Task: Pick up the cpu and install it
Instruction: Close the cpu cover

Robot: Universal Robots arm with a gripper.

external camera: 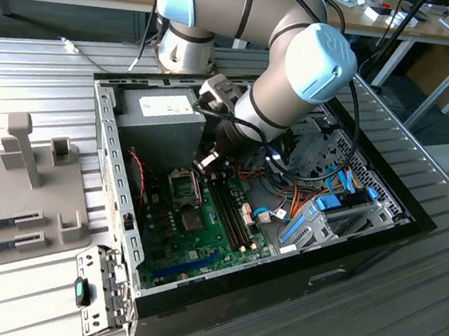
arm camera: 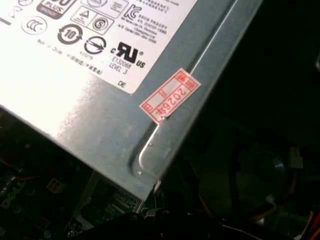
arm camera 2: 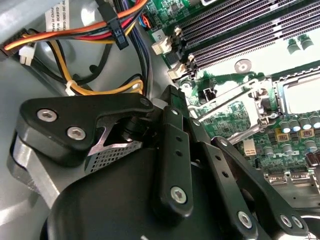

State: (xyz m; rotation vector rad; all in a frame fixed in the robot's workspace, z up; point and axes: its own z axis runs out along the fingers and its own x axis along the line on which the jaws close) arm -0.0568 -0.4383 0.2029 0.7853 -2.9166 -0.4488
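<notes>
**Gripper low in the case, close to the socket: risks to pins and cables**

The gripper hangs inside the case, just beside the socket, on the side toward the memory slots. It is pressed together, but I cannot tell if it is pinching something. The cpu I cannot make out for certain. In the second wrist view a pale square lies inside the socket frame, and this may be it, or only the bare socket under glare.

The socket's metal frame and lever look raised. I judge that a descent not well centred on the socket could hit them, or seat a chip tilted and bend contacts. The orange cables run past the memory slots, to the right of the gripper, and the wrist could catch them. The power supply stands just beyond the socket, so a sideways move there may scrape it.
</notes>
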